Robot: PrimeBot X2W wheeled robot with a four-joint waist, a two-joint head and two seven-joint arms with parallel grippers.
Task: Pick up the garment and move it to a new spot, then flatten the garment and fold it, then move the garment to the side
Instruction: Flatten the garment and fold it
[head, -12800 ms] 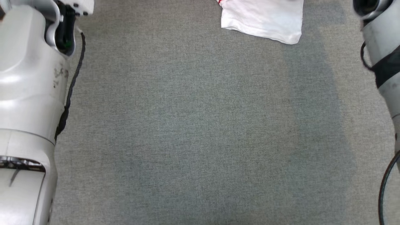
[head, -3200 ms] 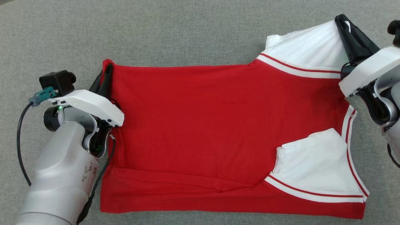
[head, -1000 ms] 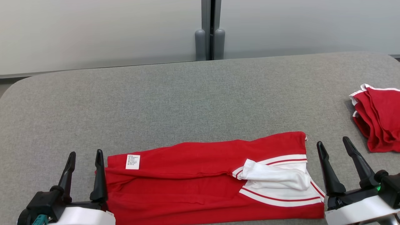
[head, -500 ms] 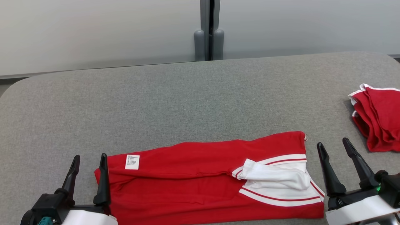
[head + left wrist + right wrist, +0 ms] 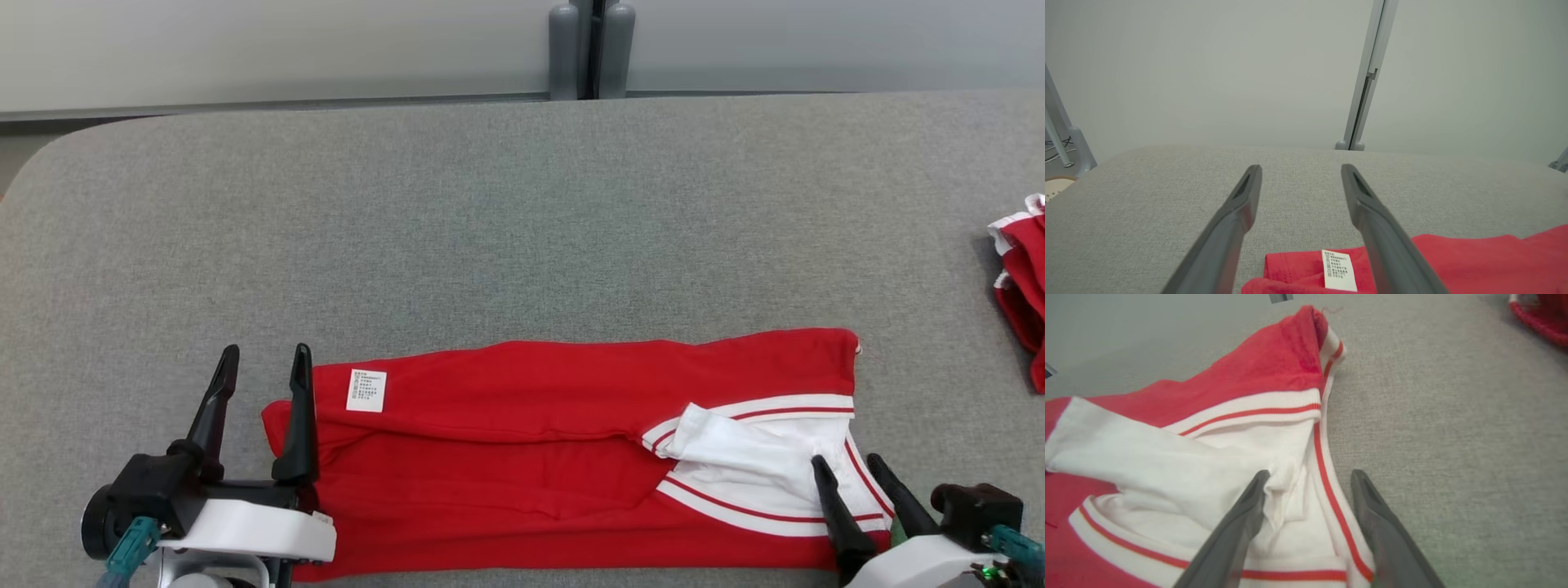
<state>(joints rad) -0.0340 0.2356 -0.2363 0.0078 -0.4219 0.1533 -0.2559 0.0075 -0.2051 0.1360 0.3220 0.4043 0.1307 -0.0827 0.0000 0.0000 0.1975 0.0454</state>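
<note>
Red garment (image 5: pixel 531 441) stretches from left tool (image 5: pixel 267 349) to right tool (image 5: pixel 845 459), both spread wide, gripping nothing.

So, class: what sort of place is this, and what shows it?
Probably a lab or test room for folding clothes: a grey fabric-covered table, plain partition panels behind, a half-folded red garment laid out.

Lab-like test room: grey padded table (image 5: pixel 490 204), plain partition panels (image 5: pixel 286 41).
</note>
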